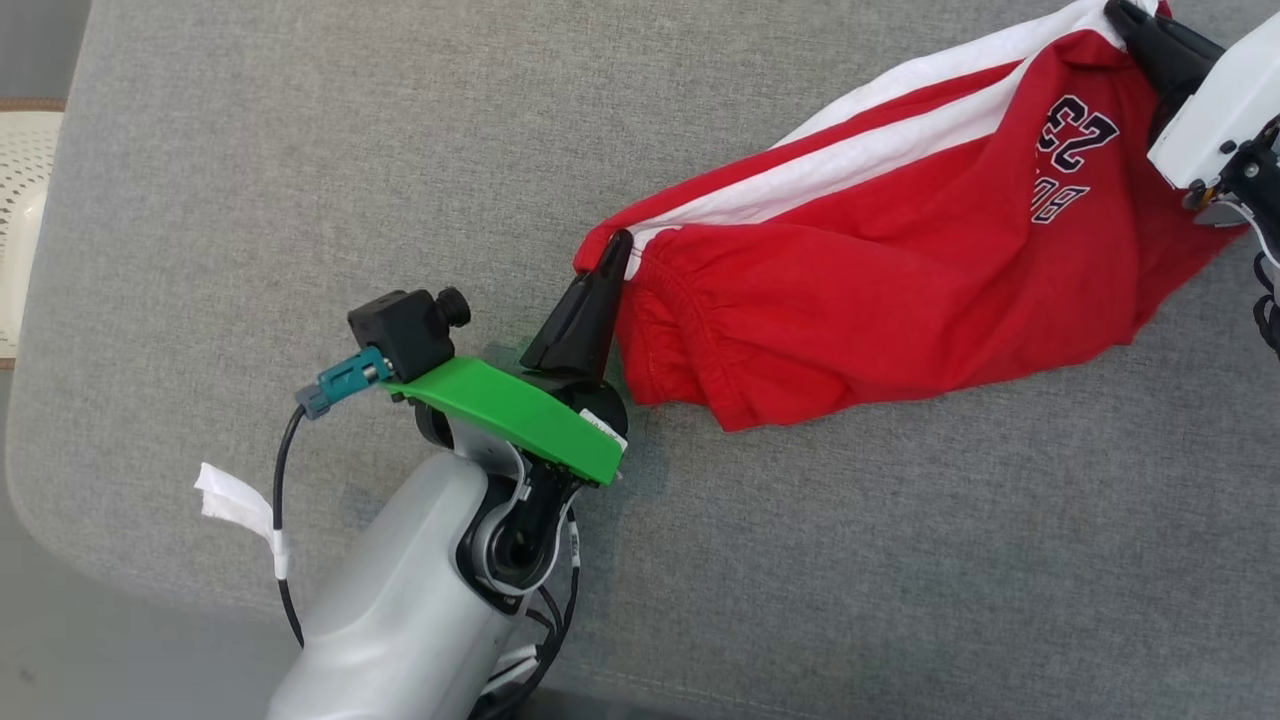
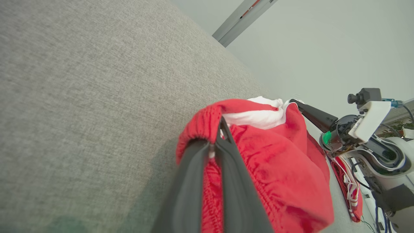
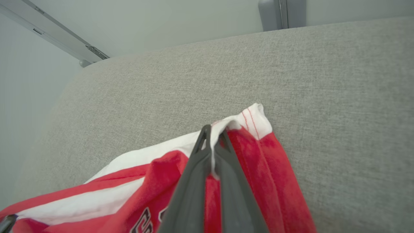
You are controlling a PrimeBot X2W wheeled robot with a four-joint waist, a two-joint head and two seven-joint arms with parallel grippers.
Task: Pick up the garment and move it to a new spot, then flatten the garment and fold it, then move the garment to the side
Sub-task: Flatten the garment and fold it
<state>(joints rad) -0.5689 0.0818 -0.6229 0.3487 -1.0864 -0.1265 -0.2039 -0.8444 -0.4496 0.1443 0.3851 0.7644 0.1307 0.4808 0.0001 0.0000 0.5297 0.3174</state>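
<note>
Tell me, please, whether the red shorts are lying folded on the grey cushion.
No, the shorts stretch out in one wrinkled, unfolded length across the cushion.

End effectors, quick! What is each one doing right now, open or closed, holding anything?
Left end effector: closed, holding the red shorts.
Right end effector: closed, holding the red shorts too, at the other end.

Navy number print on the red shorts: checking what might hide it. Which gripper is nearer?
Right. The right gripper pinches the hem corner near the navy number print; the left gripper clamps the elastic waistband at the red shorts' opposite end.
</note>
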